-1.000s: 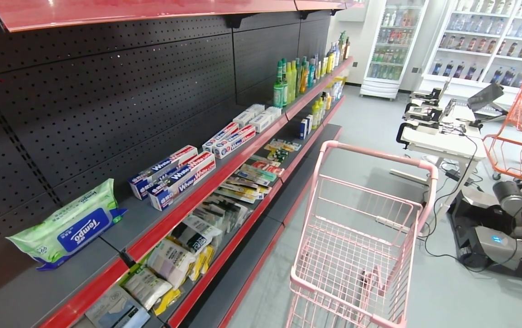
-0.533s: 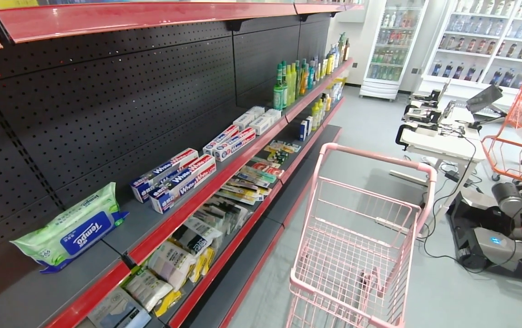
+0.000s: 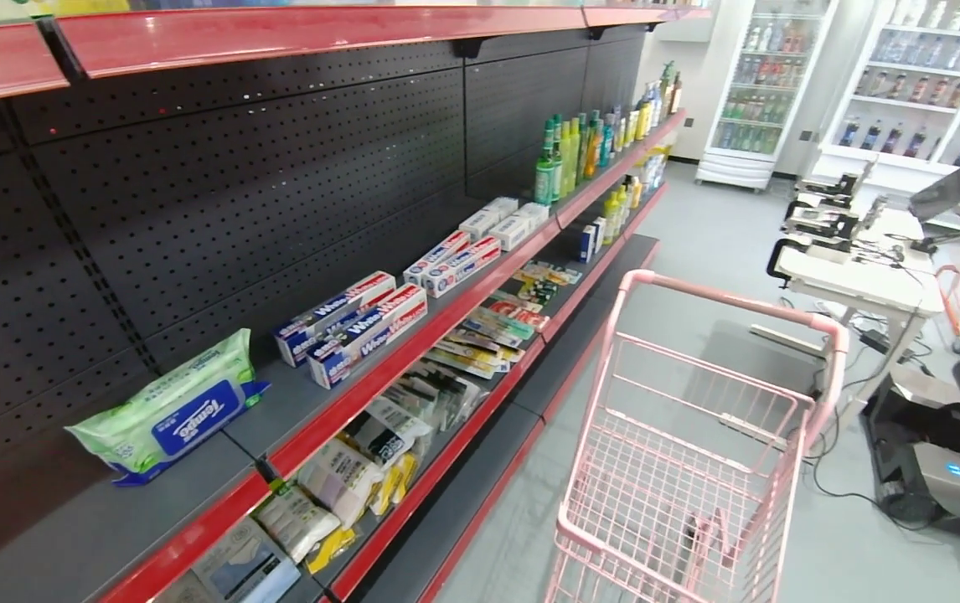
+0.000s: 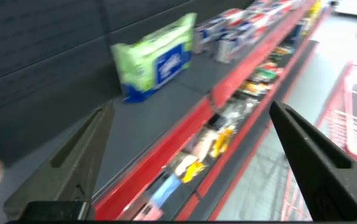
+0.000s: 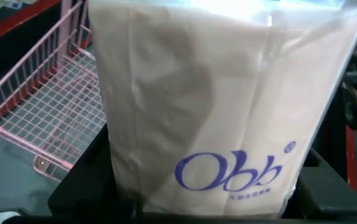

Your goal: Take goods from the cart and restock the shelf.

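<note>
Right hand [image 5: 203, 196] clamped on tissue pack [image 5: 222, 106], upright at 3 o'clock. Lifted clear of the pink cart [image 3: 698, 435] for shelving, I judge. Left hand [image 4: 190, 168] spread wide, empty, facing shelf [image 3: 95, 528]. Wet-wipes pack [image 3: 174, 410] at 8 o'clock, toothpaste boxes [image 3: 363, 322] at 9. Cart stands between pack and shelf.

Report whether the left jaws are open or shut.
Open: the left gripper has its jaws wide apart, nothing held between them.

Shelf board [image 3: 78, 523] open beside the wipes pack [image 3: 170, 410]; toothpaste boxes [image 3: 354, 327] block farther along
</note>
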Available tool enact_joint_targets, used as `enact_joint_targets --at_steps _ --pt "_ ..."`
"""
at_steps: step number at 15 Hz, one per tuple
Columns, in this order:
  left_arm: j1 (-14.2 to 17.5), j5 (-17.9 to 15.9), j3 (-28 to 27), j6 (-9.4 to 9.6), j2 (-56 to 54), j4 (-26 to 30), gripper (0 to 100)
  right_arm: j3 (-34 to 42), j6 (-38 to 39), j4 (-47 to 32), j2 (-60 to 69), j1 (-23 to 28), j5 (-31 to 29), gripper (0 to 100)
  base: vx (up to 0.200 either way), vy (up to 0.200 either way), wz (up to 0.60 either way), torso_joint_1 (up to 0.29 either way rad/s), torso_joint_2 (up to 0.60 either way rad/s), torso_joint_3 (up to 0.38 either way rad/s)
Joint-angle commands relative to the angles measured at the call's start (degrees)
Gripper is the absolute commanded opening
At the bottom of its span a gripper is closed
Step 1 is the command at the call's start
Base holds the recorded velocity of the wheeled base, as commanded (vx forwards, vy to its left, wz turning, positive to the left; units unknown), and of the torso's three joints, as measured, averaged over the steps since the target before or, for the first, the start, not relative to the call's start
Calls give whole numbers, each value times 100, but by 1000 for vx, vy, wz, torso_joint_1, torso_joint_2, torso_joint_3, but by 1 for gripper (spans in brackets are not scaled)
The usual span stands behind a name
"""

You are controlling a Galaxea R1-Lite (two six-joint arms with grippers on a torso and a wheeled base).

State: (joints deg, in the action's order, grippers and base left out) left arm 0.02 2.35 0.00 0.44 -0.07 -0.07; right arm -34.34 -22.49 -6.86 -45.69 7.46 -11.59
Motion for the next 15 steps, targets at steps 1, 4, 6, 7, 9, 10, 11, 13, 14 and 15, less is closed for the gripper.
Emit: enact_joint_targets --at_steps 1,4,6,7,9,10,11,13,14,15 --pt "-2 2 0 0 7 -1 100 6 -1 1 -19 1 -1 0 0 0 600 17 7 -7" --pt "-2 2 0 0 7 -1 100 59 -10 1 -1 -34 8 0 0 0 600 1 2 2" --pt "-2 11 0 0 7 -1 100 59 -10 1 -1 -61 17 0 0 0 600 5 -2 5" --pt "-2 11 0 0 7 -1 100 50 -10 1 -1 -104 17 0 0 0 600 -2 2 2" --pt "6 2 0 0 7 -1 100 59 -10 1 8 -122 17 0 0 0 600 5 0 2" --pt "-2 2 0 0 7 -1 100 59 -10 1 16 -157 78 0 0 0 600 7 12 2" --pt "-2 11 0 0 7 -1 100 59 -10 1 16 -166 87 0 0 0 600 -2 7 2" --pt "6 2 0 0 7 -1 100 85 -10 1 8 -166 87 0 0 0 600 5 5 0" --pt "-2 2 0 0 7 -1 100 121 -18 1 8 -166 87 0 0 0 600 7 2 2" --pt "-2 2 0 0 7 -1 100 147 -45 1 16 -166 87 0 0 0 600 2 -2 2"
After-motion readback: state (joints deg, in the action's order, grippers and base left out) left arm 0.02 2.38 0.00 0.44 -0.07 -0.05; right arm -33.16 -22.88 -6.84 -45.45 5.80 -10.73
